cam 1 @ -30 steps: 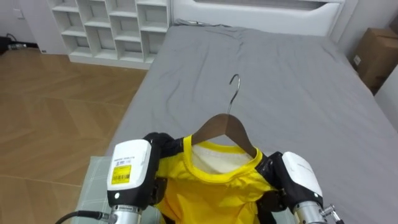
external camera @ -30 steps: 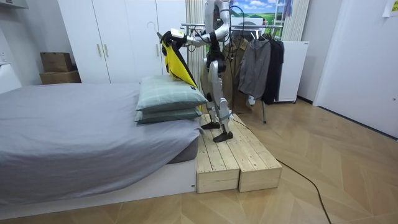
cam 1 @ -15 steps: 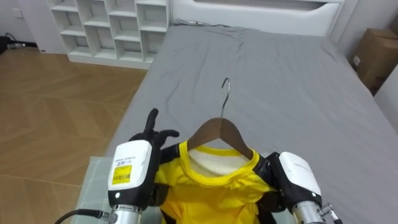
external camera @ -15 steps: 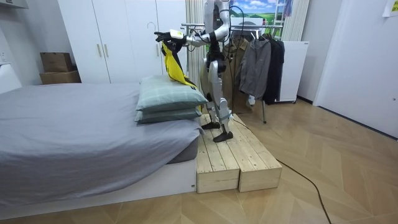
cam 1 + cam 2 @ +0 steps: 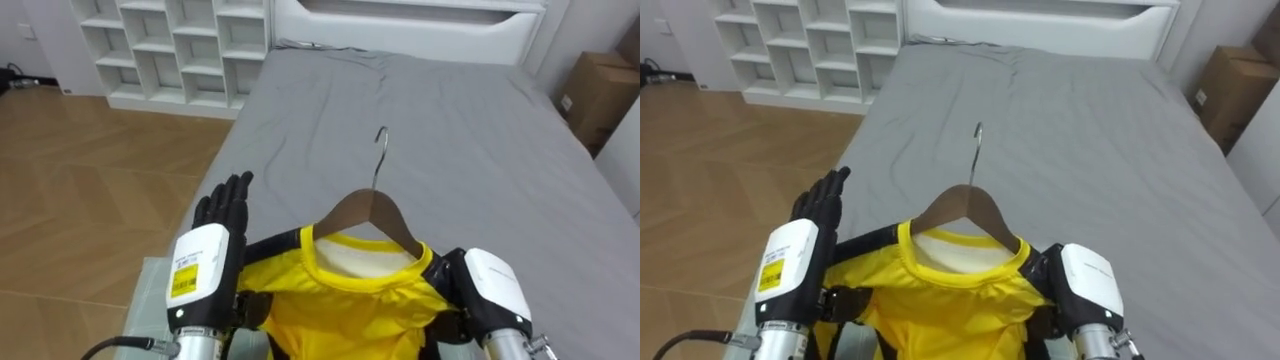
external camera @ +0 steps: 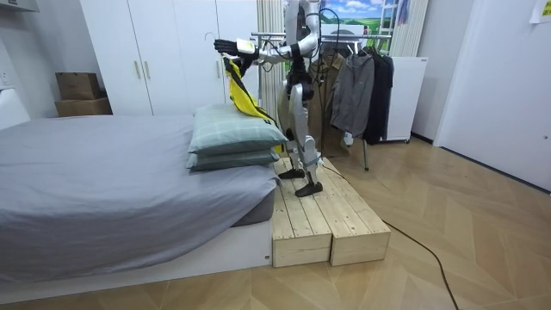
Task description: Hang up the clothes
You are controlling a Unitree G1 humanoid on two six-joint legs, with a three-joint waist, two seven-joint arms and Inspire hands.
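Yellow shirt [image 5: 350,305]: draped on a wooden hanger [image 5: 368,212], raised before the chest between both arms, above the near end of the grey bed [image 5: 480,120]; in the room view, dangled over the stacked pillows [image 6: 234,129].
Hook [image 5: 380,150]: thin metal, stood upright and free above the collar, caught on nothing.
Left hand [image 5: 222,208]: spread flat with fingers straight, just beside the shirt's left shoulder; grasped nothing.
Right hand [image 5: 480,285]: pressed against the shirt's right shoulder; fingers tucked behind the cloth, so could not tell whether closed round hanger or cloth.
Handling: judged light and limp in the cloth, stiff in the hanger; likely to swing, and to slide off a sloping hanger arm if tilted.
Where to hold: judged best at the hanger's neck just below the hook, or on a wooden arm through the cloth; pulling on cloth alone would probably slip the shirt off.
Stance: stood on a wooden platform [image 6: 327,220] beside the bed, back turned to a clothes rack [image 6: 344,36] hung with dark garments [image 6: 362,90].
Hidden: lower part of the shirt cut off at the eye views' bottom edge; hanger ends covered by cloth; what bore the hanger's weight not made out; rack rail partly screened by the body in the room view.
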